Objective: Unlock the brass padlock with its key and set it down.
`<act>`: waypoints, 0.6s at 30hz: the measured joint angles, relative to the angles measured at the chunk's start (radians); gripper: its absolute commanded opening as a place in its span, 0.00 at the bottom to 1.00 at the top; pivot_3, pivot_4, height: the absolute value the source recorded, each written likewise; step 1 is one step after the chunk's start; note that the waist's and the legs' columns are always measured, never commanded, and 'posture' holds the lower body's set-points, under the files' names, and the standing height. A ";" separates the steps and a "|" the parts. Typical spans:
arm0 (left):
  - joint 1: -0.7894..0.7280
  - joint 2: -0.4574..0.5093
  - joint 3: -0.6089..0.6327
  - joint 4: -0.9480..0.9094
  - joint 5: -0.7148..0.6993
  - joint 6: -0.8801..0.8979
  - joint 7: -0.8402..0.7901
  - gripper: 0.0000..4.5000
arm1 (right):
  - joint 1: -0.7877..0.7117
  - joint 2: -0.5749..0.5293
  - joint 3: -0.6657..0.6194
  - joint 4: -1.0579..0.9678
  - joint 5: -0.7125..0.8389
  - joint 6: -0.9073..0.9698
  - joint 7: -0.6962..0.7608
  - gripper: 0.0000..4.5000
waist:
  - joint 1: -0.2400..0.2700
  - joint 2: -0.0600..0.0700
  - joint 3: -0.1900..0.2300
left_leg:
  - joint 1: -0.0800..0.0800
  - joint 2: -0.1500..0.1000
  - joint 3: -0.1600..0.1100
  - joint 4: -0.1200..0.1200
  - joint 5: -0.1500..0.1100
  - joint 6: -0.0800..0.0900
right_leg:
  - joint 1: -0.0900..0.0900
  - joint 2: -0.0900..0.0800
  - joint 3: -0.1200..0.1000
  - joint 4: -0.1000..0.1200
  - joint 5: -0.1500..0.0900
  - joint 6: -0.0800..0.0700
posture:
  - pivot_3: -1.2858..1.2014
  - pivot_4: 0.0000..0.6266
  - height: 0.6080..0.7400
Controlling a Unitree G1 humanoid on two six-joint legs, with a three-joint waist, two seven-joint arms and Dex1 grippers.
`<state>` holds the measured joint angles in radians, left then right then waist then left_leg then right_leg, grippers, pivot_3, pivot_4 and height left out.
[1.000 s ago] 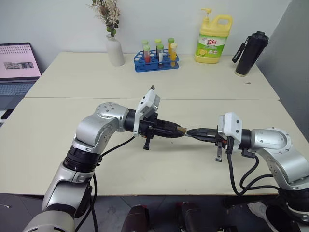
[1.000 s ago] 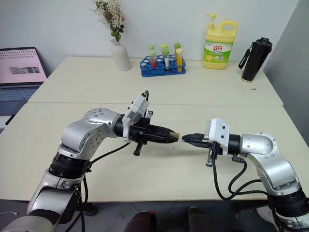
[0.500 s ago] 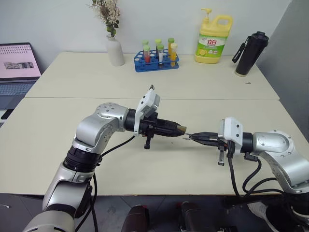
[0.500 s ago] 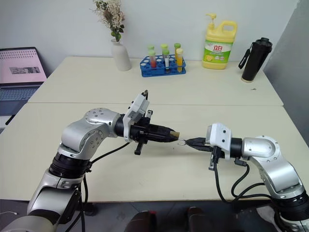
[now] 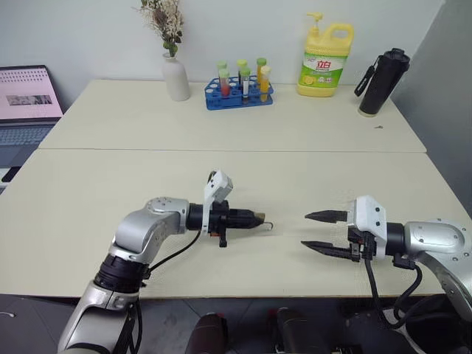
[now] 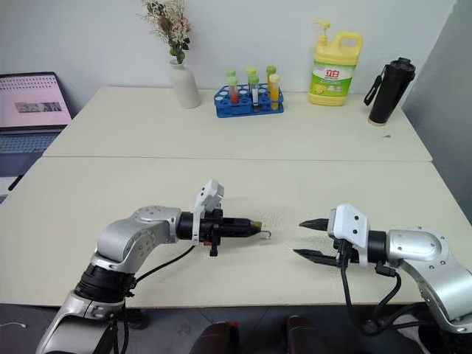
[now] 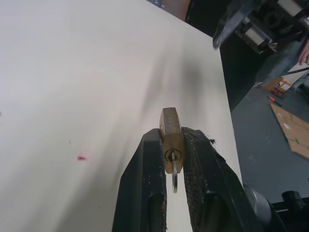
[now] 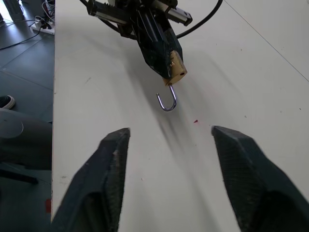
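Note:
The brass padlock (image 8: 175,68) is pinched at the tip of my left gripper (image 5: 252,219), which is shut on its body and held low over the front table (image 5: 88,221). Its thin silvery shackle (image 8: 167,102) is swung open and hangs free from one leg. In the left wrist view the padlock (image 7: 171,126) sits between the two fingers with its keyhole facing the camera. My right gripper (image 5: 304,229) is open, a short gap to the right of the shackle, with nothing between its fingers (image 8: 113,164). The key is in the keyhole.
On the far table stand a white vase with dried flowers (image 5: 175,75), a blue rack of test tubes (image 5: 240,94), a yellow detergent bottle (image 5: 326,60) and a black flask (image 5: 383,81). A laptop (image 5: 28,103) sits off to the left.
My left gripper has sunk toward the table with the padlock. My right gripper has opened, drawn back to the right and dropped lower. The shackle now hangs free.

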<state>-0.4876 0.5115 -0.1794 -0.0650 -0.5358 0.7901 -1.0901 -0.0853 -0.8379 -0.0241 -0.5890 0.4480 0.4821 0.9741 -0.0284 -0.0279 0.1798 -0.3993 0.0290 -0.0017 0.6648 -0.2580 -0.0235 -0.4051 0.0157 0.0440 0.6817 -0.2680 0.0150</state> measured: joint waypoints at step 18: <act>0.001 -0.088 -0.050 0.130 0.069 -0.014 0.071 0.04 | -0.060 0.028 0.096 0.002 -0.051 0.008 -0.039 1.00 | 0.001 0.000 0.000 | 0.000 0.000 0.000 0.000 0.000 0.000 | 0.000 0.000 0.000 0.000 0.000 0.000 | 0.52 0.24 1.00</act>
<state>-0.4869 0.4233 -0.2299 0.0645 -0.4668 0.7760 -1.0189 -0.1449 -0.8095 0.0716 -0.5870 0.3974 0.4897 0.9351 -0.0273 -0.0279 0.1797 -0.3995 0.0290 -0.0015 0.6649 -0.2581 -0.0235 -0.4051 0.0157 0.0441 0.6815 -0.2680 0.0150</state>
